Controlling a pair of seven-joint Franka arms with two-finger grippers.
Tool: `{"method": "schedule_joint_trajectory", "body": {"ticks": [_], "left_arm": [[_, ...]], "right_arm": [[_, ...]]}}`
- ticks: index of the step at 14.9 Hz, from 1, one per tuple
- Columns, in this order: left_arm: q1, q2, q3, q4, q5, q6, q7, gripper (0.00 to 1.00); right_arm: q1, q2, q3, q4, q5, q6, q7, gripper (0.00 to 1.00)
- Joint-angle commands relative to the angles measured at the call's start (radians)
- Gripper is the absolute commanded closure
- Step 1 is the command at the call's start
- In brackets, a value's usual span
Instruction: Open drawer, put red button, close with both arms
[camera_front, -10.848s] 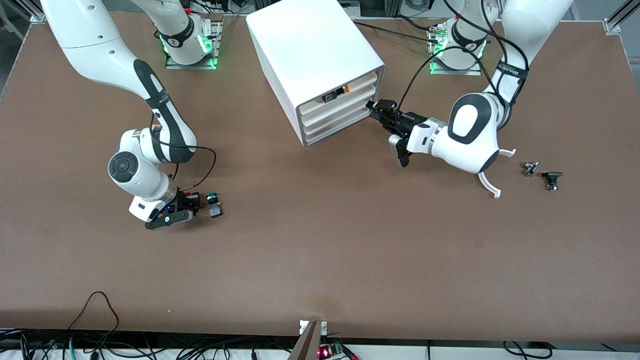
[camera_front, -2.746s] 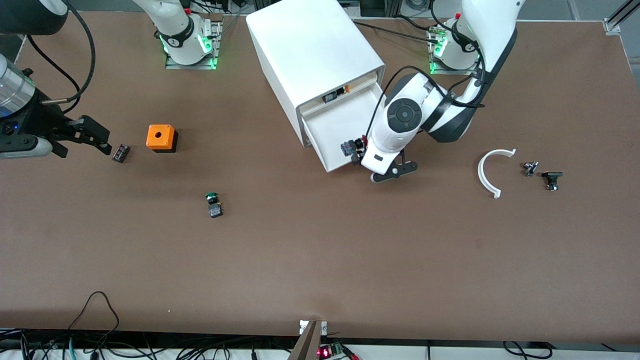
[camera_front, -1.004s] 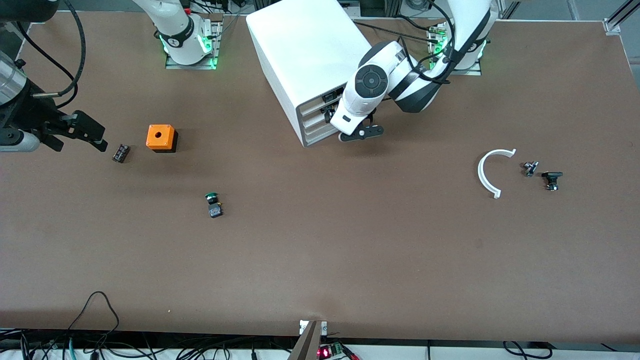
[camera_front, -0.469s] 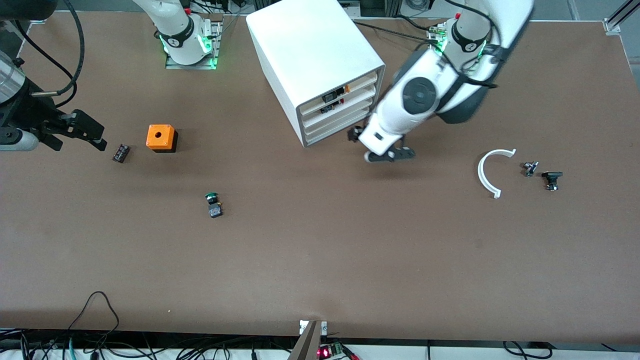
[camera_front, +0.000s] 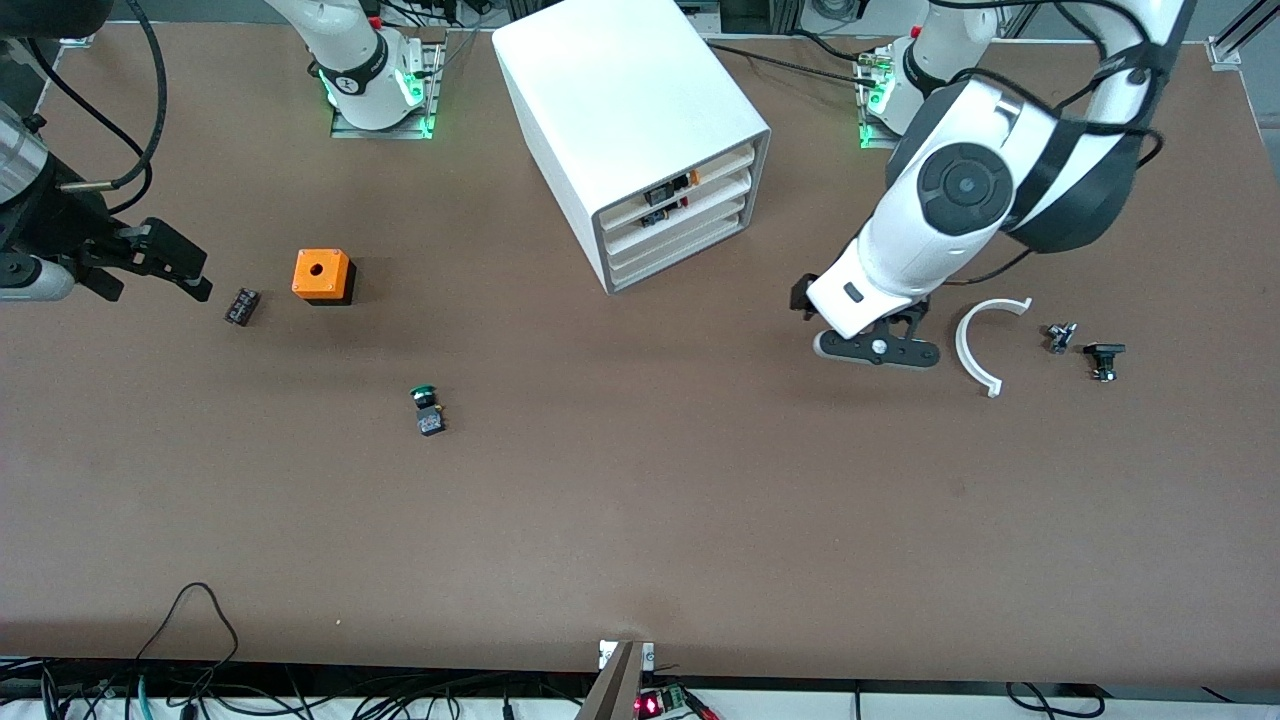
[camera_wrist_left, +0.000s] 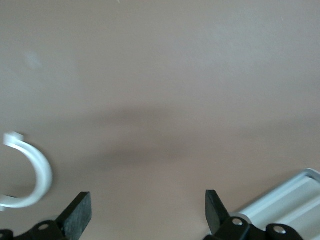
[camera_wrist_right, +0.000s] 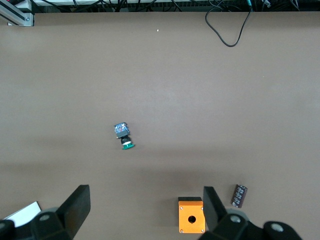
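Gleaming white and boxy, the cabinet (camera_front: 640, 130) sits upper centre; its drawer (camera_front: 690, 209) is shut, the red button (camera_front: 655, 216) barely visible inside. Left hand (camera_front: 875, 340) hangs spread and empty over matte brown surface (camera_front: 640, 520); right hand (camera_front: 150, 262), partly cropped, likewise.

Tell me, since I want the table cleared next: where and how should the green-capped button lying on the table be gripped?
Grip the green-capped button across its black body, between the green cap and the bluish-grey base. It lies on its side in open table, with nothing touching it, so a straight descent from above looks best, fingers closing on the body's two long sides. The right hand, open and waiting at that end, is probably the closer one.
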Motion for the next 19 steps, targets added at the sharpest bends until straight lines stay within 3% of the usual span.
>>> {"method": "schedule_joint_trajectory", "body": {"ticks": [1, 5, 8, 11, 13, 14, 17, 19], "left_arm": [[0.009, 0.003, -0.005, 0.157, 0.052, -0.131, 0.082, 0.00], [0.088, 0.002, -0.009, 0.216, 0.020, -0.260, 0.296, 0.00], [0.112, -0.044, 0.026, 0.203, -0.023, -0.259, 0.366, 0.00], [0.066, -0.099, 0.188, 0.151, -0.200, -0.254, 0.404, 0.00], [-0.082, -0.170, 0.379, 0.084, -0.213, -0.248, 0.417, 0.00], [-0.092, -0.191, 0.429, 0.053, -0.224, -0.232, 0.430, 0.00], [-0.092, -0.331, 0.445, -0.143, -0.210, -0.021, 0.536, 0.00], [-0.083, -0.356, 0.457, -0.186, -0.221, 0.011, 0.481, 0.00]], "right_arm": [[-0.015, -0.004, 0.016, 0.015, -0.010, -0.021, 0.005, 0.00], [-0.015, -0.004, 0.016, 0.014, -0.008, -0.021, 0.007, 0.00], [-0.015, -0.002, 0.016, 0.015, -0.008, -0.019, 0.007, 0.00], [-0.014, -0.002, 0.018, 0.014, -0.008, -0.021, 0.007, 0.00], [-0.014, -0.002, 0.018, 0.014, -0.008, -0.021, 0.008, 0.00], [-0.014, -0.002, 0.018, 0.014, -0.008, -0.021, 0.010, 0.00], [-0.014, -0.002, 0.018, 0.014, -0.008, -0.021, 0.013, 0.00], [-0.014, -0.002, 0.018, 0.014, -0.008, -0.021, 0.013, 0.00]]}}
